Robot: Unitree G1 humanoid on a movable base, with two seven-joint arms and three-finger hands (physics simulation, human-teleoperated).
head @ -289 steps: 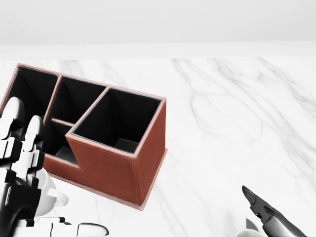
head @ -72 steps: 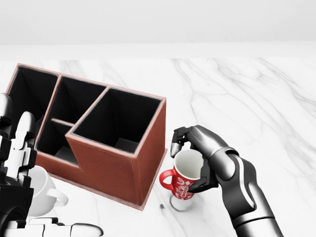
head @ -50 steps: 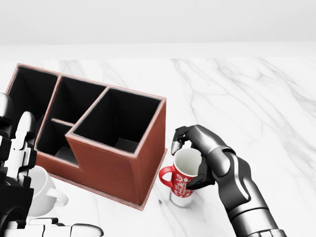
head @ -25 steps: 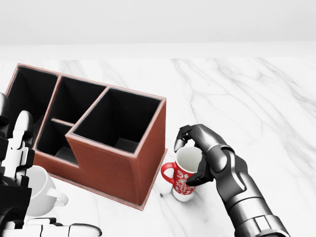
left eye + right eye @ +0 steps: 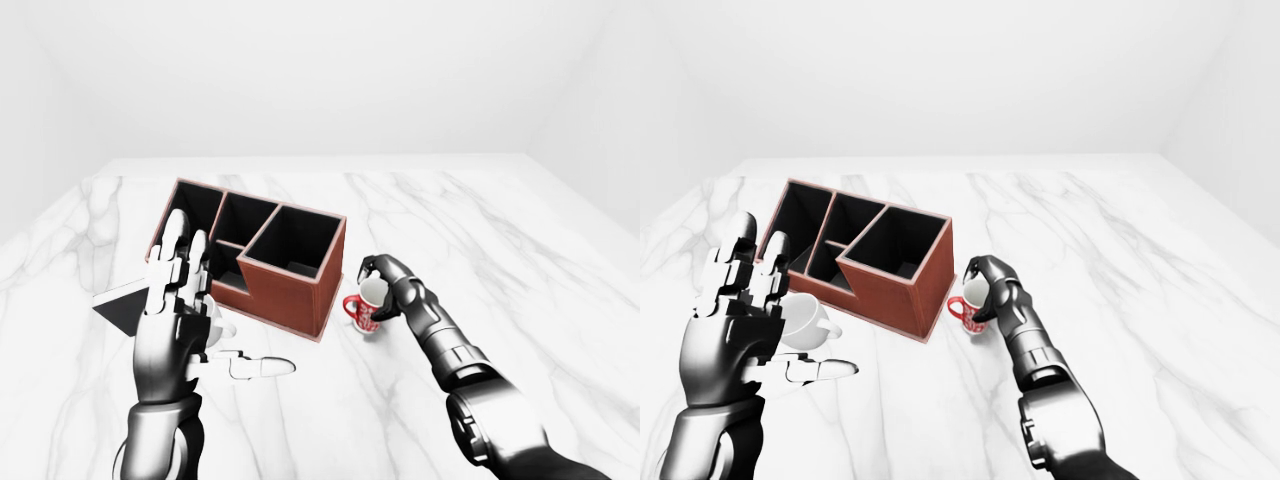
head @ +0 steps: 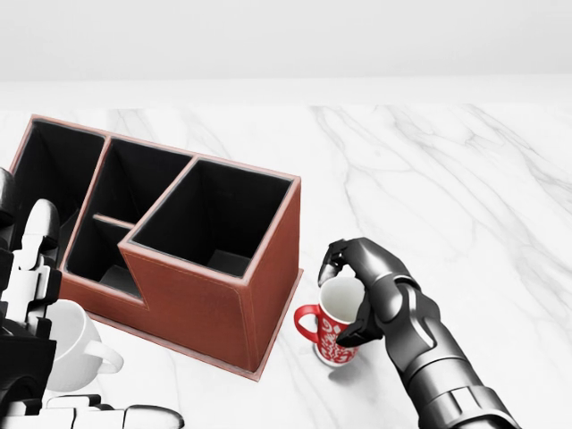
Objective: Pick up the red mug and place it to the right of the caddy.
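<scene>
Mug (image 6: 332, 332), red with white interior and white pattern: upright on the marble counter (image 6: 465, 197), just right of the caddy's near right corner in the head view, handle pointing left toward the caddy. Right hand (image 6: 368, 290): dark metal, fingers clasped round the mug's rim and far side. Left hand (image 5: 740, 305): raised at the views' left, fingers spread and straight, grasping nothing. White cup (image 5: 803, 322): on the counter just beyond the left hand, beside the caddy's left end. Caddy (image 6: 214, 295): brown, open-topped, black-lined compartments, set at an angle. Pale wall beyond.
</scene>
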